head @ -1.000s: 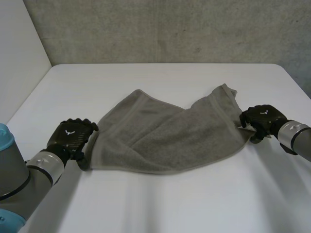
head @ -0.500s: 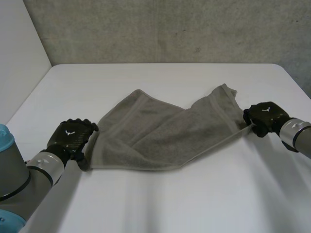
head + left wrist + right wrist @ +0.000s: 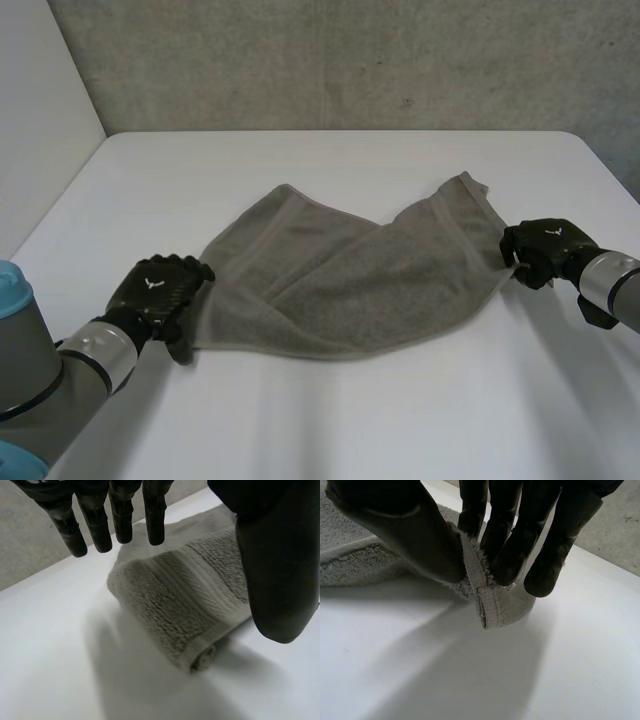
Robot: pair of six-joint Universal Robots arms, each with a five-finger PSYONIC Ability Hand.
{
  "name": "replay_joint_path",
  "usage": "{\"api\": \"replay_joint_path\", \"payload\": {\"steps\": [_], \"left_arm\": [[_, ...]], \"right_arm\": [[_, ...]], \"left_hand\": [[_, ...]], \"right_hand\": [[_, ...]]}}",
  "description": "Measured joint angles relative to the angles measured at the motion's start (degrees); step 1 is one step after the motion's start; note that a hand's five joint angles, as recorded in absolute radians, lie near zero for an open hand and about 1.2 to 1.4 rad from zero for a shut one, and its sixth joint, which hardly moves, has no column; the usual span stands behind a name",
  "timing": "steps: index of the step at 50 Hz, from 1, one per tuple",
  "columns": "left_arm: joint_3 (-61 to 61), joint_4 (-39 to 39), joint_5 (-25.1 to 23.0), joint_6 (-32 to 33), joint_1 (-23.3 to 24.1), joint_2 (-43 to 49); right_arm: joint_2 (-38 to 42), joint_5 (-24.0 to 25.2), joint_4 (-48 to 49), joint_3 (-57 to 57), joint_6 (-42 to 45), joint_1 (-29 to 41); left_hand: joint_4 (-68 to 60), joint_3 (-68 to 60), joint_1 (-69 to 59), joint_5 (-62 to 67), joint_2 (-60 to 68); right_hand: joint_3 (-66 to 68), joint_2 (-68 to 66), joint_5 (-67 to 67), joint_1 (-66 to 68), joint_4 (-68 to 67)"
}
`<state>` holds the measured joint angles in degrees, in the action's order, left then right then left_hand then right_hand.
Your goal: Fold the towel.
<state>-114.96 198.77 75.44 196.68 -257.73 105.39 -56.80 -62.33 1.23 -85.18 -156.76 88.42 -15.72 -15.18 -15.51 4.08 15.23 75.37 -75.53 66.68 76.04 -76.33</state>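
A grey towel [image 3: 345, 270] lies crumpled and partly doubled over in the middle of the white table [image 3: 350, 420]. My right hand [image 3: 542, 250] is at its right near corner, and in the right wrist view the thumb and fingers [image 3: 507, 555] pinch the towel's corner hem [image 3: 487, 602]. My left hand [image 3: 160, 292] hovers at the towel's left near corner with fingers straight and spread. In the left wrist view that rolled corner [image 3: 200, 655] lies under the palm, between the fingers [image 3: 112, 520] and the thumb [image 3: 277, 570], and nothing grips it.
A grey concrete wall [image 3: 350, 60] stands behind the table's far edge. A pale wall panel [image 3: 40, 100] runs along the table's left side. Bare tabletop lies in front of the towel and beyond it.
My right hand has closed on the towel's right corner and drawn it slightly to the right. My left hand has slid a little back and right, to the towel's left corner.
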Motion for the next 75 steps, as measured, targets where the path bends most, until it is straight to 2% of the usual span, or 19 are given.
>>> {"api": "replay_joint_path", "payload": {"steps": [9, 21, 31, 38, 56, 65, 75], "left_arm": [[-0.5, 1.71, -0.12, 0.08, 0.24, 0.48], [3.98, 5.3, 0.83, 0.43, 0.78, 6.51], [9.81, 5.19, 4.21, 0.58, 0.88, 11.6], [13.0, 5.06, 6.14, 0.57, 0.91, 12.96], [25.98, 2.61, 9.99, -0.22, 0.97, 16.51], [20.73, -0.3, 9.3, -0.16, 0.07, 12.37], [6.68, -1.27, 2.96, 0.55, -2.22, 3.78]], "right_arm": [[-0.22, 0.54, -0.03, -0.59, 0.17, 0.0], [-0.79, 0.99, 0.04, -1.46, 0.17, -0.18], [-0.96, 1.08, 0.08, -1.77, 0.23, -0.29], [-1.21, 1.08, 0.12, -2.07, 0.23, -0.27], [-1.75, 1.07, 0.25, -3.04, 0.23, 0.02], [-2.07, 1.07, 0.35, -3.48, 0.23, 0.04], [-2.03, 1.13, 0.36, -3.66, 0.23, 0.16]], "left_hand": [[0.4, 0.38, 0.73, -0.24, -0.46], [0.4, 0.38, 0.73, -0.2, -0.45], [-0.08, -0.98, -0.88, 2.82, 0.98], [-6.64, -7.55, -7.07, 8.75, 7.45], [-6.68, -7.69, -7.04, 8.87, 7.47], [-6.58, -7.6, -6.96, 8.52, 7.39], [-6.6, -7.61, -6.99, 8.41, 7.39]], "right_hand": [[0.0, 0.0, 0.0, 0.0, 0.0], [0.0, 0.0, 0.0, 0.0, 0.0], [0.0, 0.0, 0.0, 0.0, 0.0], [0.0, 0.0, 0.0, 0.0, 0.0], [0.0, 0.0, 0.0, 0.0, 0.0], [0.0, 0.0, 0.0, 0.0, 0.0], [0.0, 0.0, 0.0, 0.01, 0.0]]}}
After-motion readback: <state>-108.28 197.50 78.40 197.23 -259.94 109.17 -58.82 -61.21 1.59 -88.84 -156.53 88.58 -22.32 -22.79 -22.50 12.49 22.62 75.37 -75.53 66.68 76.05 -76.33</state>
